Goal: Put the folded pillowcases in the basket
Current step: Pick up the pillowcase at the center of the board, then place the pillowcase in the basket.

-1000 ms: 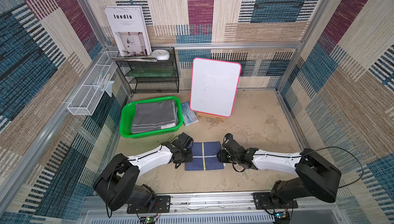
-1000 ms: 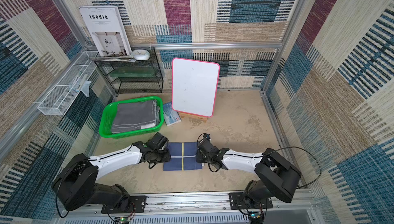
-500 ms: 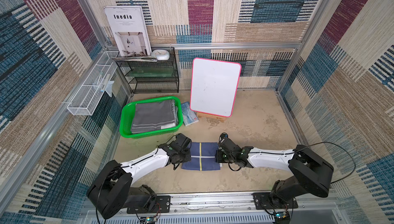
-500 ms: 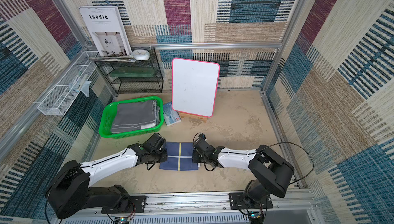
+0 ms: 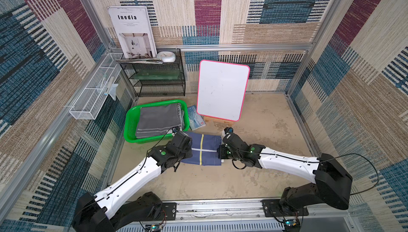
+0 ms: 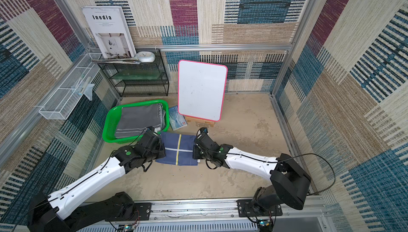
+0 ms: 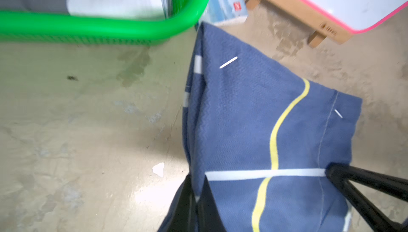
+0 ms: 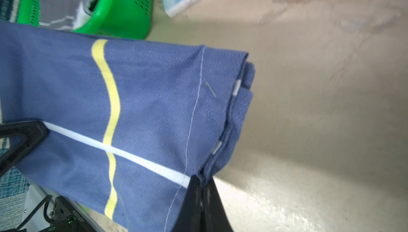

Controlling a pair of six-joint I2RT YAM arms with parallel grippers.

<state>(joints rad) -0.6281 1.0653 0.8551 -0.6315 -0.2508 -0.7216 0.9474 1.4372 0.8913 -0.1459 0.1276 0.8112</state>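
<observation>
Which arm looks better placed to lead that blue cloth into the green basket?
Likely left. Both pinch the blue pillowcase, but the left fingers hold the edge next to the green basket; the right fingers hold the far edge.

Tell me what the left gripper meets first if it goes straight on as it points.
First the folded blue striped pillowcase that the left gripper pinches in its jaws; beyond it, probably the right gripper on the opposite edge.

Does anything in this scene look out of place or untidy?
Nothing is spilled or damaged. A blue booklet lies askew between the green basket and the whiteboard; a small white scrap lies near the pillowcase.
</observation>
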